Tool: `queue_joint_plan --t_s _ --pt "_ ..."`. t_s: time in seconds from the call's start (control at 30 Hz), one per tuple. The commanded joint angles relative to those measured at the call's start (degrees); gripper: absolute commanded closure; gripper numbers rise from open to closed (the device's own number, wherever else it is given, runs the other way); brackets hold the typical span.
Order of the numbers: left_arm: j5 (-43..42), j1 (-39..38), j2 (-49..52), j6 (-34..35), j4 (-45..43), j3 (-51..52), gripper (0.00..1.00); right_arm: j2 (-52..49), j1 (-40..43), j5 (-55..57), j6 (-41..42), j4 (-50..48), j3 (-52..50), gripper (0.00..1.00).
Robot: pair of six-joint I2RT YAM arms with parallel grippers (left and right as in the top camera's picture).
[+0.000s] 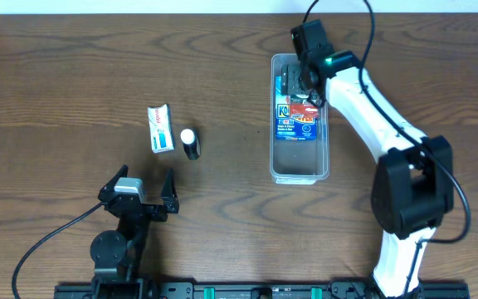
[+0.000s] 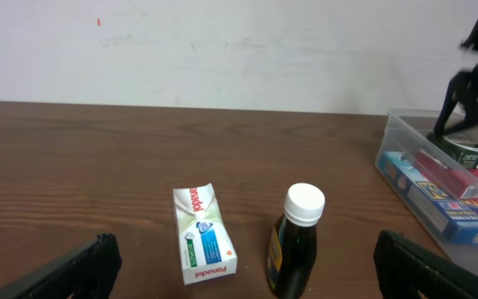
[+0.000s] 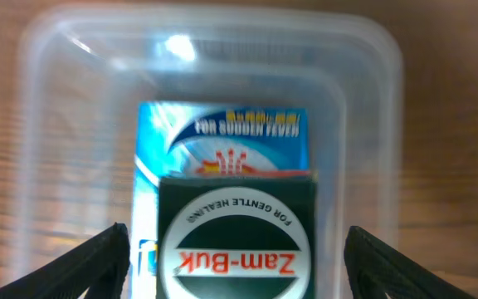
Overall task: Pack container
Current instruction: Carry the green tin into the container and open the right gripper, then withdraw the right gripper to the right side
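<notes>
The left fingers (image 1: 170, 184) are spread wide above the tabletop (image 1: 56, 100), and the right fingers (image 3: 98, 266) stand apart beside a green box (image 3: 235, 241) in the container (image 3: 372, 124), not touching it.

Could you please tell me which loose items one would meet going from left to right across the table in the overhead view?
White Panadol box → dark bottle with white cap → clear container.

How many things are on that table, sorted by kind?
Small boxes: 4 (Panadol box, blue box, red box, Zam-Buk box)
Bottles: 1 (dark bottle)
Bins: 1 (clear container)
Total: 6
</notes>
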State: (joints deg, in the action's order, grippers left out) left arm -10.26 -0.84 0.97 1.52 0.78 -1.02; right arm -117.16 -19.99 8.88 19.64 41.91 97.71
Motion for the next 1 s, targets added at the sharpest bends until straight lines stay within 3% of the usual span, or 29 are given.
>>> queue_joint_plan --t_s 0.0,0.3,0.5,0.97 --pt "-0.4 0.3 0.1 0.3 2.2 0.8 0.02 7.7 0.7 1.2 -3.3 -0.2 4.7 0.16" --pt "-0.4 0.3 0.1 0.3 2.2 0.8 0.02 18.2 11.3 4.4 -5.1 4.7 5.4 0.01" --pt "-0.4 0.3 0.1 0.3 2.2 0.8 0.02 18.6 20.9 4.4 -5.1 13.4 4.5 0.01" --pt "-0.4 0.3 0.1 0.3 2.2 0.8 0.02 18.6 34.0 4.6 -5.1 11.5 -5.1 0.01"
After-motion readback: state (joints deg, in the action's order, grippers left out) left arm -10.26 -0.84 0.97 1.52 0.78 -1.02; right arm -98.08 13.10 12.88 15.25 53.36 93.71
